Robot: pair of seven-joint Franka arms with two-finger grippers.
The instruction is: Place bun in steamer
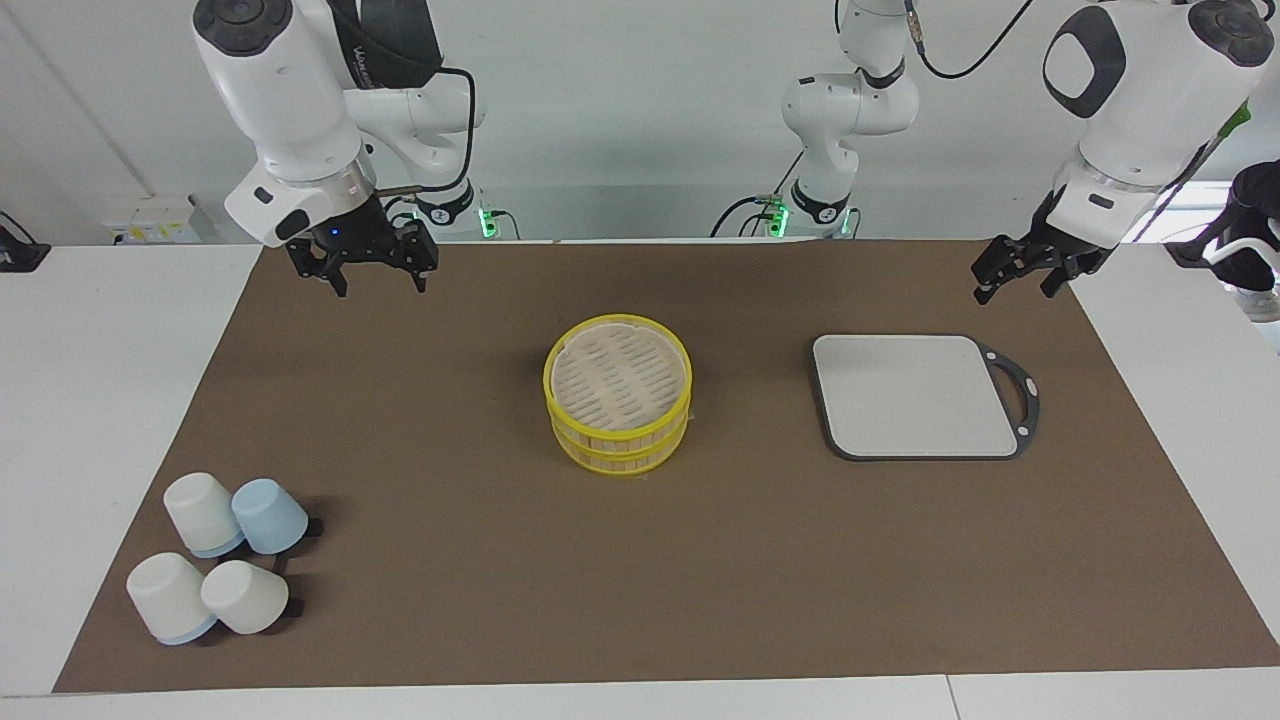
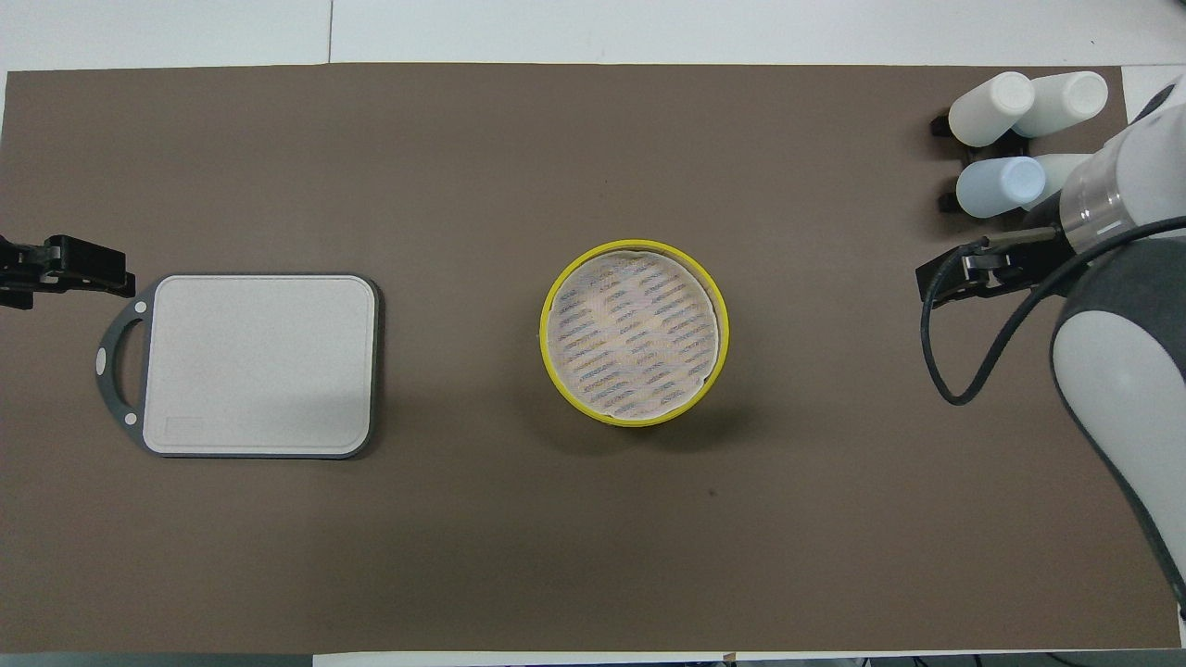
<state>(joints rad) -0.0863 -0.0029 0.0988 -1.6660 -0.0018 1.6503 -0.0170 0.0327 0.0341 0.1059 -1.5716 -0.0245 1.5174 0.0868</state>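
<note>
The steamer (image 1: 618, 400) stands in the middle of the brown mat, round with yellow rims, two tiers high. Its top is a beige woven surface level with the upper rim, so it looks covered; it also shows in the overhead view (image 2: 635, 332). No bun is in view in either view. My right gripper (image 1: 380, 280) hangs open and empty in the air over the mat at the right arm's end; it also shows in the overhead view (image 2: 964, 278). My left gripper (image 1: 1018, 285) hangs open and empty over the mat by the board's handle, and also shows in the overhead view (image 2: 37, 273).
A grey rectangular board (image 1: 915, 395) with a dark handle lies on the mat toward the left arm's end (image 2: 259, 361). Several upturned cups (image 1: 215, 565), white and pale blue, cluster at the right arm's end, farther from the robots than the steamer (image 2: 1019, 139).
</note>
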